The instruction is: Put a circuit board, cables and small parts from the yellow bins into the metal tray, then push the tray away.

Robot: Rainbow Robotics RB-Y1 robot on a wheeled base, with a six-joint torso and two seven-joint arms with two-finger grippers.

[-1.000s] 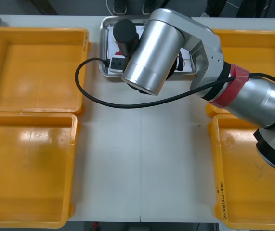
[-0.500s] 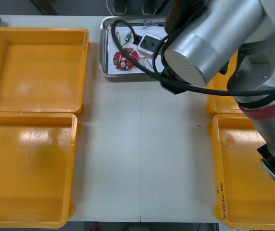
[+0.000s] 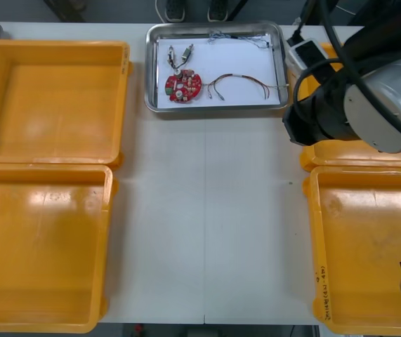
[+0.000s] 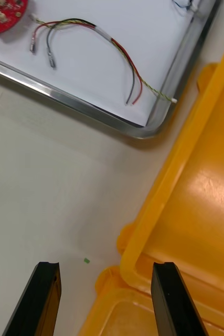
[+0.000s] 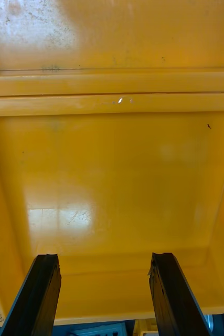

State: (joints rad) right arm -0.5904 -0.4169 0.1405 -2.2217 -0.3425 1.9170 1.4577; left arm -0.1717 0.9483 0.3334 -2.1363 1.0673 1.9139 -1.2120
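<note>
Emptiness in the near yellow bins point(image 3: 42, 246). Above the near left one, left gripper point(image 5: 104, 257), parked, fingers spread wide on nothing. Farther out on the right, right gripper point(image 4: 105, 268), equally spread and empty-handed, hanging over bare table point(image 3: 200, 225) and the rims where the two right bins meet, near the tray's corner. Stands clear of the tray now, after blocking it from above a second ago. Farthest off, metal tray point(image 3: 214, 107), unmoved, at the table's far edge between the far bins: circuit board point(image 3: 182, 84), red and yellow cable point(image 3: 242, 81) and small metal parts point(image 3: 179, 53) on its white liner, blue and white cable point(image 3: 239, 36) by its far wall. Suggests loading finished; leaves little beyond confirming the push, given so little table behind.
</note>
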